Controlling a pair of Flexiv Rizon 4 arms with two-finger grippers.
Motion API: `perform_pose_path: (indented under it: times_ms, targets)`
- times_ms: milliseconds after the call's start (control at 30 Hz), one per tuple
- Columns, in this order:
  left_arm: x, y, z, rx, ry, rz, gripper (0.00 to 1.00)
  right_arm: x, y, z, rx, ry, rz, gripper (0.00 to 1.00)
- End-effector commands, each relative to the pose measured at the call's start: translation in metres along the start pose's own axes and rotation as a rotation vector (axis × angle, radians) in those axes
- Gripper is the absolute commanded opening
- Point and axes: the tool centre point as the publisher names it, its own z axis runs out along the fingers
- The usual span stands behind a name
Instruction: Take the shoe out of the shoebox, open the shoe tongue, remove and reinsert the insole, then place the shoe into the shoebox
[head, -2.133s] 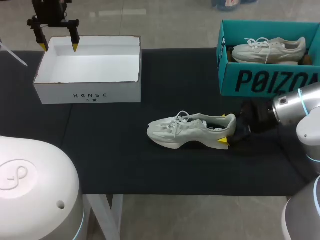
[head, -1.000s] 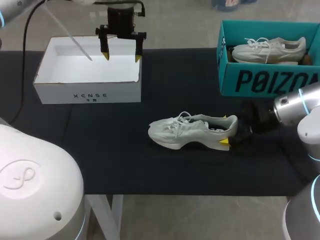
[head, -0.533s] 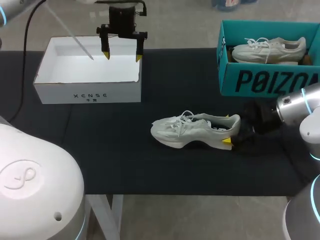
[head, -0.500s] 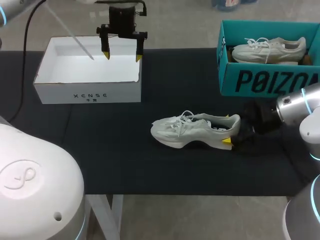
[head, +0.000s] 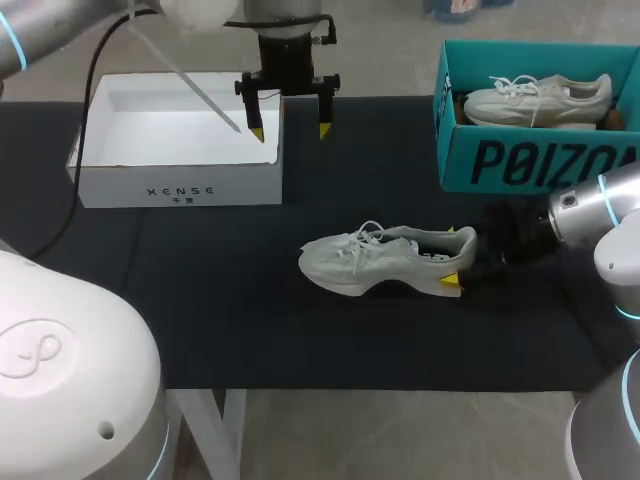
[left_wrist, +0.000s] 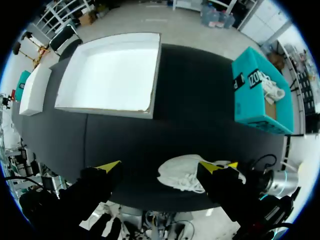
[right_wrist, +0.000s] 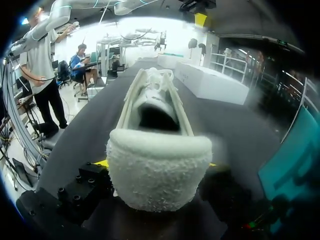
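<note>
A pale grey shoe sits on its sole near the middle of the black desk, toe to the left and heel to the right, with its laces loose on top. The right gripper comes in low from the right and its fingers pinch the heel, one yellow tip on the far side by the collar and the other on the near side by the sole. In the right wrist view the fuzzy heel fills the space between the fingers, a strip of yellow shows on each side of it, and the shoe's dark opening runs away ahead toward the toe

The left gripper hangs above the far part of the desk, pointing down, with its fingers spread wide and nothing held between them. One tip is over the right wall of the white shoebox, the other over bare desk just right of that wall. The white shoebox stands open at the far left, its pale floor showing. In the left wrist view the shoe lies on the desk below, partly hidden by the right-hand finger, and the white shoebox lies ahead of them

The teal shoebox stands open at the far right and holds a second shoe, also pale, toe to the left. The right arm's wrist is just on the near side of this box
</note>
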Motion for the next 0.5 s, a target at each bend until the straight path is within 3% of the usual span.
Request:
perform_pose_path:
  times_ms: [33,267,500]
  targets:
    - [0.002,0.027,0.001,0.057,0.022,-0.028,1.00,-0.004,-0.008,0.011,0.003,-0.001,0.000,0.00]
    - [0.028,0.059,0.006,0.052,0.052,-0.051,1.00,-0.004,-0.008,0.011,0.003,-0.001,0.000,0.00]
    - [0.072,0.086,0.026,-0.023,0.111,0.133,1.00,-0.004,-0.008,0.011,0.003,-0.001,0.000,0.00]
